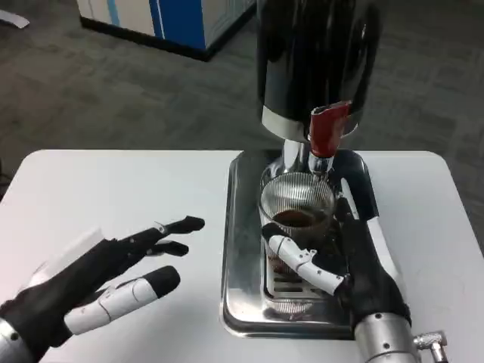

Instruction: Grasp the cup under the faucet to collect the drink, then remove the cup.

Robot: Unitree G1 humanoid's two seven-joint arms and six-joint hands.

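A ribbed clear glass cup [297, 214] with dark drink in its bottom is held above the steel drip tray [240, 249], right under the red faucet [327, 130] of the black dispenser [318, 60]. My right hand [355, 261] grips the cup from the right side, thumb wrapped across its lower front and fingers behind it. My left hand [98, 283] hovers over the white table [113, 197] to the left of the tray, fingers spread apart and holding nothing.
The tray's raised rim runs along its left and front sides. The table's far edge lies just behind the dispenser. A blue and white cabinet [170, 19] stands on the grey floor beyond the table.
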